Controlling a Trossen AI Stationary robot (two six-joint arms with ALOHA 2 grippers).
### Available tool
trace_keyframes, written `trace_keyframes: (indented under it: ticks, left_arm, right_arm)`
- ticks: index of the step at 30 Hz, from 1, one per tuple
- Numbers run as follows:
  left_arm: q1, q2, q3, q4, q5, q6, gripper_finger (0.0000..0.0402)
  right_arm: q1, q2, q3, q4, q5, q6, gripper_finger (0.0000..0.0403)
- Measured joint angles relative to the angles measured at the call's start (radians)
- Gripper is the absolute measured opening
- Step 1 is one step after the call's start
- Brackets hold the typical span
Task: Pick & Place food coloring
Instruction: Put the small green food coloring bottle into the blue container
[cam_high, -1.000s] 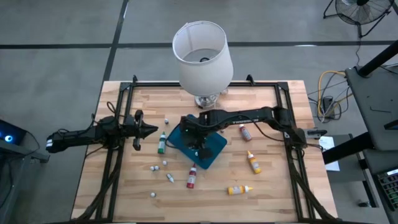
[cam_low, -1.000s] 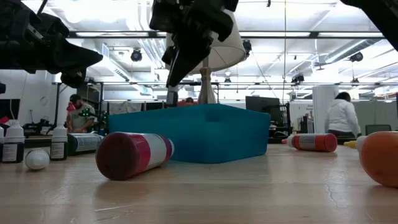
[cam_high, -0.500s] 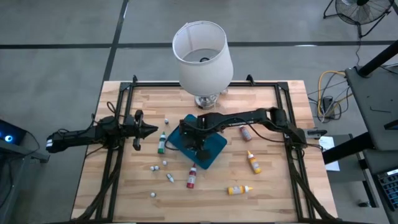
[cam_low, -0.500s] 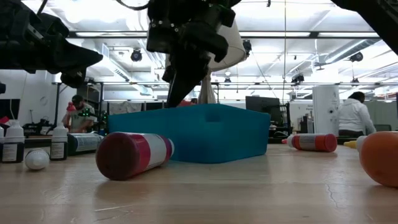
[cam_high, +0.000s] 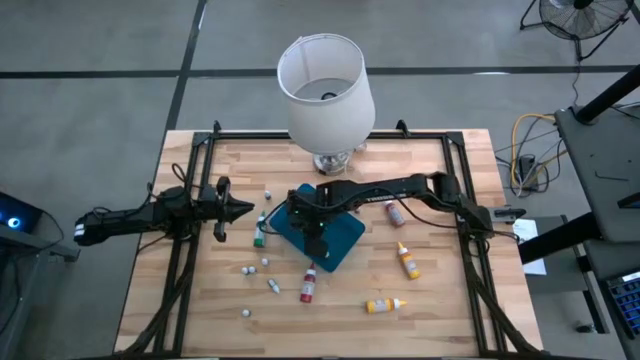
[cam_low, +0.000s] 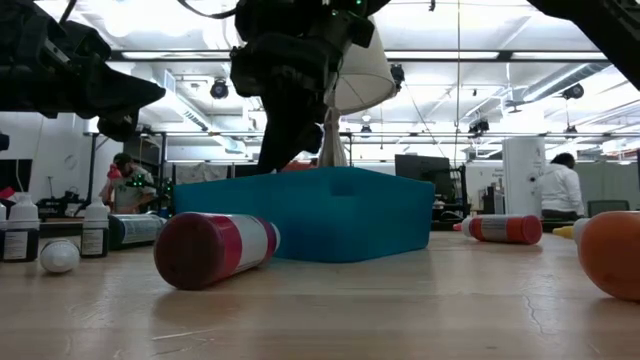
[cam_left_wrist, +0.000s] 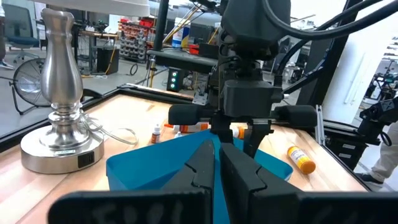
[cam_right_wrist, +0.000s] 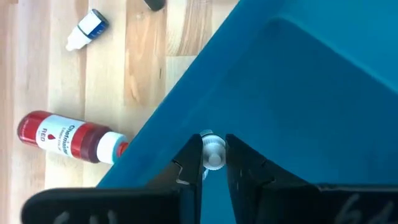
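While the right gripper (cam_right_wrist: 213, 163) hangs above the teal tray (cam_high: 345, 232), its dark fingers (cam_right_wrist: 190, 163) are pinched on a small white ribbed cap (cam_right_wrist: 213, 152), the held piece poised over the tray's smooth floor. Just off the tray's edge a red food coloring bottle (cam_right_wrist: 69, 136) lies flat on the pale wood-grain table (cam_high: 440, 280), its white label printed "RED". A green bottle (cam_high: 260, 231) lies near the left gripper (cam_high: 245, 209), whose fingers are pressed together. Two orange bottles (cam_high: 407, 260) lie well apart on the planks
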Motion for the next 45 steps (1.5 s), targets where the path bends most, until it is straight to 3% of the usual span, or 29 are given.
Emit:
trace_keyframes:
  ticks: [8,28,45]
  left_arm:
    - [0.000,0.000,0.000,0.000,0.000,0.000,0.0000]
    - [0.000,0.000,0.000,0.000,0.000,0.000,0.0000]
    - [0.000,0.000,0.000,0.000,0.000,0.000,0.0000]
  right_arm:
    - [-0.003,0.000,-0.018,0.003,0.054,0.008,0.0038]
    - [0.001,0.001,-0.091,0.069,0.054,-0.048,0.0038]
    - [0.012,0.011,-0.096,0.069,0.050,-0.209,0.0038]
